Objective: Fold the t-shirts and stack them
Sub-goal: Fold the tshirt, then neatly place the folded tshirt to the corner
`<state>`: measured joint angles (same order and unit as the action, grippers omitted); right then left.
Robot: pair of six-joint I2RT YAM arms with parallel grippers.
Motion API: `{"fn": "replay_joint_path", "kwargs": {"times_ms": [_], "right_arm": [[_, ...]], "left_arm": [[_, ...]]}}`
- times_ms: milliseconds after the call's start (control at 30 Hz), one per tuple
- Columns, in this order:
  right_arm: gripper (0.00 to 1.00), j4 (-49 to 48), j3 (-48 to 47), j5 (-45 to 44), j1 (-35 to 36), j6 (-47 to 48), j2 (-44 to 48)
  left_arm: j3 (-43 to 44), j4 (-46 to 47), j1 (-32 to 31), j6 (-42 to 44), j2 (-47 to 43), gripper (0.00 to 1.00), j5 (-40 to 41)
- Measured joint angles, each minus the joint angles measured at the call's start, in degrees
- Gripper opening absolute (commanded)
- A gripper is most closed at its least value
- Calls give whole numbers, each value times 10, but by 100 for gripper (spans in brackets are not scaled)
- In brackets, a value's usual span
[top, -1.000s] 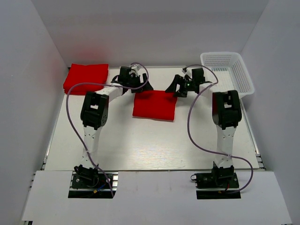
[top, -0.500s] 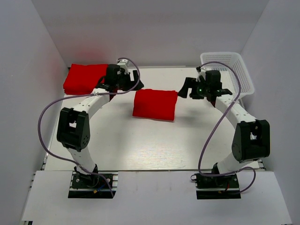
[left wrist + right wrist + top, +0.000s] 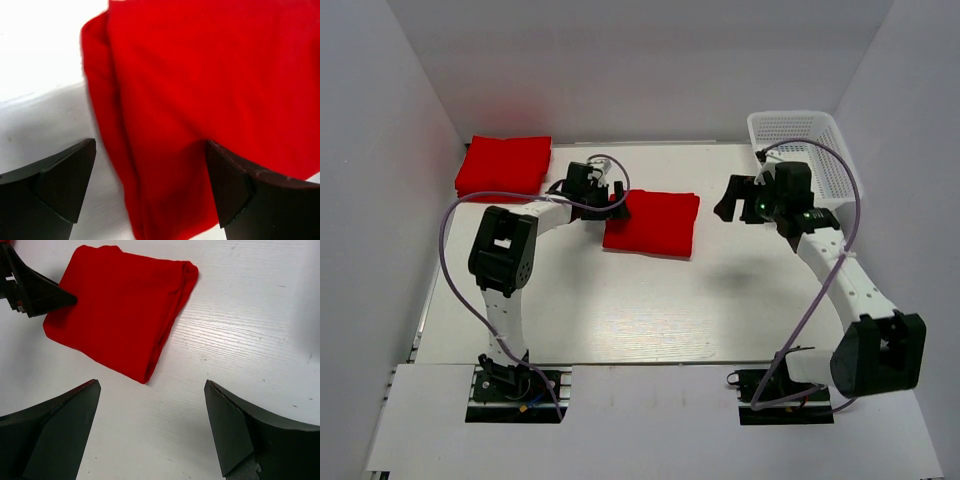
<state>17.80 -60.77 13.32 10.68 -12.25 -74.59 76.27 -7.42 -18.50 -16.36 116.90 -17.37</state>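
At table centre, noted folded t-shirt (image 3: 651, 223): judged soft, light, floppy. Found left gripper (image 3: 616, 207) agape astride its left fold, right gripper (image 3: 731, 202) agape, apart. Advise pinching all layers.

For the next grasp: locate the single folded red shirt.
Top view: the folded shirt lies centrally on the table, left gripper at its left edge, right gripper apart on its right.

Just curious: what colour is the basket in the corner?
White; the basket shows best in the top external view.
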Motion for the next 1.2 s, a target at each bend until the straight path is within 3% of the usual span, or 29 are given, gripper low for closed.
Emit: {"fn": "replay_joint_path", "kwargs": {"times_ms": [133,233,267,433,467,500,767,1200], "right_arm": [[90,23,19,-30,0,9,51],[90,39,28,-49,1,12,78],[90,43,31,-56,1,14,85],[90,57,50,-82,0,20,122],[90,59,53,-89,0,20,129],[90,62,55,-95,0,21,134],[90,66,63,-147,0,24,154],[90,77,63,-240,0,18,162]], "left_arm": [[5,13,-14,8,7,95,-3],[3,30,-25,17,13,78,-11],[2,37,-29,22,16,66,-15],[-4,54,-47,38,24,26,-32],[-6,56,-49,40,24,4,-36],[-6,58,-49,38,24,0,-40],[33,31,-41,82,23,0,-60],[272,-159,-20,262,17,0,-26]]}}
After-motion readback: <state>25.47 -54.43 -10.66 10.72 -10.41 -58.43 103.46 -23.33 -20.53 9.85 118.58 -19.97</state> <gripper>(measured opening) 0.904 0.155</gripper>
